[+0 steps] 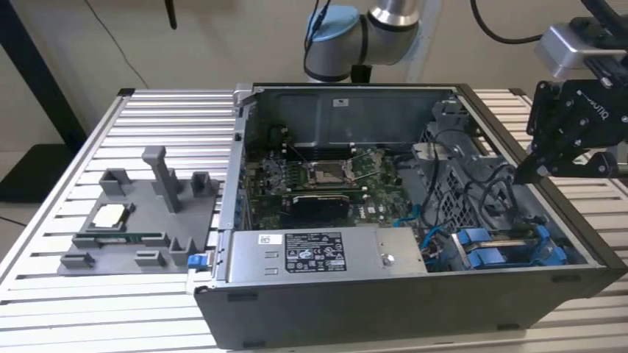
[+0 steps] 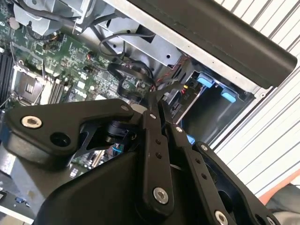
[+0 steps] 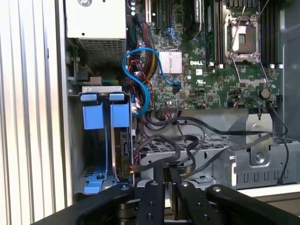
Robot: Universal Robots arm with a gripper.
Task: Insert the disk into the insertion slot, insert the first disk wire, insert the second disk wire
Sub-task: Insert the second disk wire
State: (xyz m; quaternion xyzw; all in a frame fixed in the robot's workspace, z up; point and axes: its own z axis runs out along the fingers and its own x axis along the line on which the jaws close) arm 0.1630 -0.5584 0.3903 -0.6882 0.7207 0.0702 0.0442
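Observation:
The disk (image 3: 123,154) stands edge-on in the insertion slot (image 3: 99,176) of the drive bay, under blue carrier tabs (image 3: 119,115). In the exterior view the blue carrier (image 1: 483,257) sits low in the open computer case, toward that view's right. My gripper (image 1: 534,175) hangs above the case's right-hand wall, higher than the bay. Its black fingers are nearly shut in both wrist views (image 3: 166,169) (image 2: 157,93), most likely on something thin. Loose black wires (image 3: 187,140) loop over the metal cage just beyond the fingertips. I cannot tell whether any wire is plugged into the disk.
A grey labelled power-supply box (image 1: 324,254) lies along the case's front. The motherboard (image 1: 319,176) fills the case floor, with a blue cable (image 3: 140,79) curling beside the bay. A grey fixture (image 1: 137,220) with small parts stands on the slatted table at the exterior view's left.

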